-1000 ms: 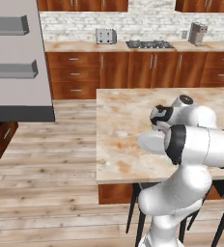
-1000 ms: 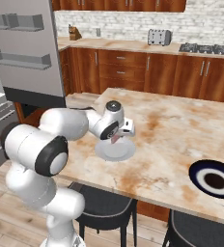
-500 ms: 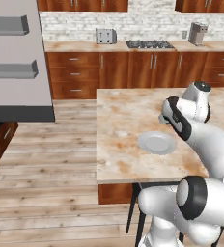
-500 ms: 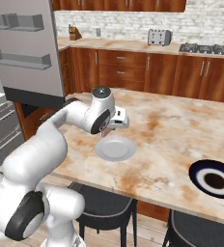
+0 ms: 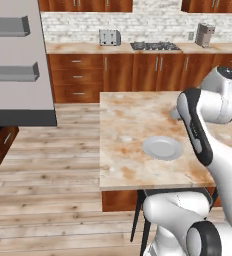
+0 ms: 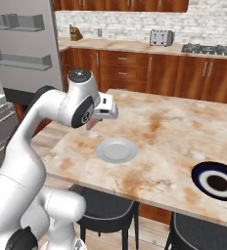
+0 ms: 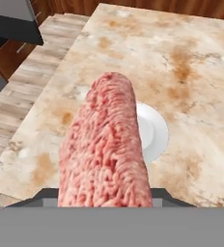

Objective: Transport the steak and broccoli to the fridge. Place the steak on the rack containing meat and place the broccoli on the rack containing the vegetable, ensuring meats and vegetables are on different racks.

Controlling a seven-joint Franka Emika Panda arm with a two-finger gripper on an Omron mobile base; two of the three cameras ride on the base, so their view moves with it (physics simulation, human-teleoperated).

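Observation:
The steak [image 7: 106, 149] is a pinkish-red slab that hangs from my gripper, running up the middle of the hand view and hiding the fingertips. In the right base view the gripper [image 6: 93, 123] is shut on the steak [image 6: 90, 125], held a little above the island counter [image 6: 164, 132] and up-left of an empty white plate [image 6: 116, 149]. That plate [image 7: 155, 130] also lies beneath the steak in the hand view. The fridge stands at the left with its grey door [image 5: 18, 60] and door bins [image 6: 22, 61] showing. The broccoli is out of view.
A dark blue-rimmed dish [image 6: 218, 181] sits at the island's near right. Black stools [image 6: 105, 210] stand under the near edge. A toaster [image 5: 109, 37] and stove [image 5: 155, 46] are on the back counter. Wood floor [image 5: 48, 175] lies between the island and the fridge.
The arm has swung up and unfolded. The gripper has risen from the white plate with the steak in it and shifted toward the fridge side.

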